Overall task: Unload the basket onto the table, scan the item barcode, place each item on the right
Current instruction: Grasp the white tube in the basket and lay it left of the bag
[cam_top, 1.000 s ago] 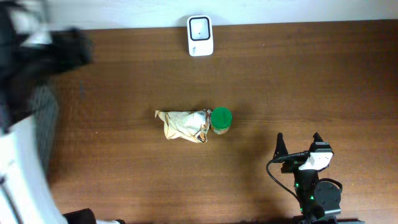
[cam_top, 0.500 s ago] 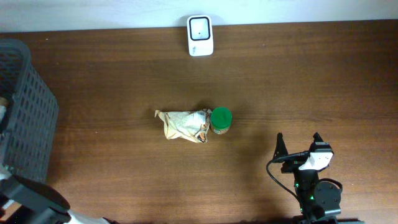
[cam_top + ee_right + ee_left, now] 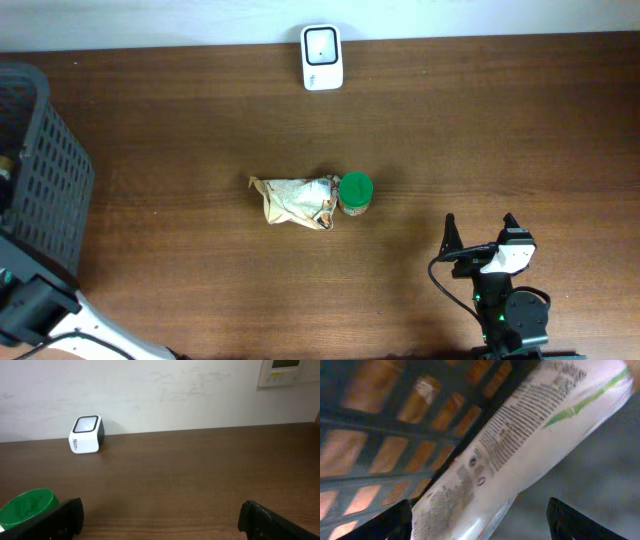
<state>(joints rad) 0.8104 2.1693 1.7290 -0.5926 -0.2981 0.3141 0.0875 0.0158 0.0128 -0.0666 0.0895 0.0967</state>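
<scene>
Left wrist view looks into the dark grey plastic mesh basket [image 3: 380, 425], where a white printed packet [image 3: 520, 445] with a green stripe lies straight ahead of the left pincer [image 3: 482, 519]. Its long axis slants from lower left to upper right, and its near end reaches down between the two fingers. These stand wide apart: the left finger is close beside the packet and the right one well clear, so nothing is clamped. I judge this packet to be the item to scan, and the left arm is the only one near it. The basket wall stands close behind the packet and could hamper a lift.

From overhead, the basket sits at the left edge of the brown wooden tabletop [image 3: 480, 120]. The small white barcode scanner [image 3: 322, 58] is at the far edge, well apart from the basket. A crumpled beige bag [image 3: 292, 201] touches a green-lidded jar [image 3: 355, 192] mid-table. The right pincer [image 3: 481, 232] rests apart and empty near the right front.
</scene>
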